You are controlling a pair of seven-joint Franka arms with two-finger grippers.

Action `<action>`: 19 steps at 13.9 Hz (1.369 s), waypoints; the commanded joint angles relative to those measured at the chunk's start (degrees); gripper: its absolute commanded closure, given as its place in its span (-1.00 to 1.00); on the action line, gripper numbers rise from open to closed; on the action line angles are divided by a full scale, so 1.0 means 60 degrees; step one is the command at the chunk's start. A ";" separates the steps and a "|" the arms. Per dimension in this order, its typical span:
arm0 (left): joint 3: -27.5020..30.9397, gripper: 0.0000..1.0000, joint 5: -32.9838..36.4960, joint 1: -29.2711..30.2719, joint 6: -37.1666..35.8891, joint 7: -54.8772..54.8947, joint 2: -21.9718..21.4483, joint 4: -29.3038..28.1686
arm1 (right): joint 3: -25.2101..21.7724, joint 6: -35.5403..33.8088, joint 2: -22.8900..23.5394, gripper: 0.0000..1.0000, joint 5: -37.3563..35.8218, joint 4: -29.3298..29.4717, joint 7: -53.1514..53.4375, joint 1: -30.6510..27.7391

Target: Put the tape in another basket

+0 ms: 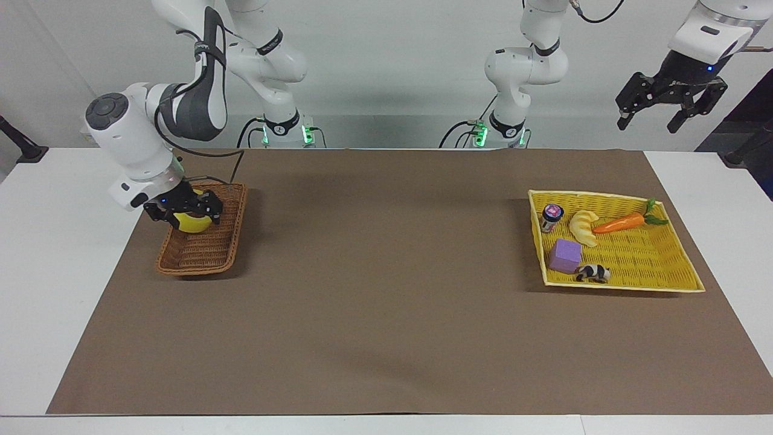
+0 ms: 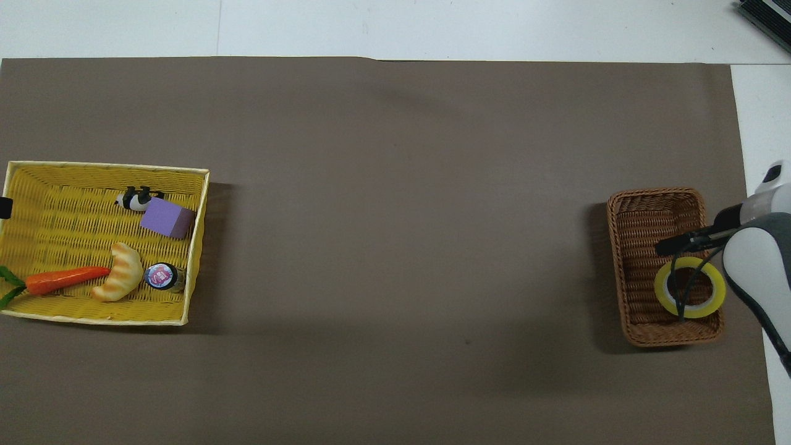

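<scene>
The yellow tape lies flat in the brown wicker basket, in the part nearer to the robots. In the overhead view the tape shows as a ring on the floor of the basket. My right gripper is moving away, open, above the basket and to one side of the tape; it also shows in the overhead view. My left gripper is open and empty, raised high off the left arm's end of the table, waiting.
A flat yellow woven tray at the left arm's end holds a carrot, a croissant toy, a purple block, a small jar and a panda figure. Brown mat covers the table.
</scene>
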 commanded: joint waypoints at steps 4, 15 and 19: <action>-0.0073 -1.00 0.0147 0.0076 -0.0034 0.0086 -0.0217 -0.0224 | 0.0010 -0.0204 0.0232 -1.00 -0.0617 0.1775 0.1996 0.0759; -0.0073 -1.00 0.0147 0.0076 -0.0034 0.0086 -0.0217 -0.0239 | 0.0141 -0.5269 -0.0032 -1.00 -0.0134 0.4662 0.1250 0.0746; -0.0073 -1.00 0.0147 0.0076 -0.0034 0.0086 -0.0217 -0.0239 | 0.0097 -0.5129 -0.0763 -1.00 -0.0032 0.3832 0.1221 0.0820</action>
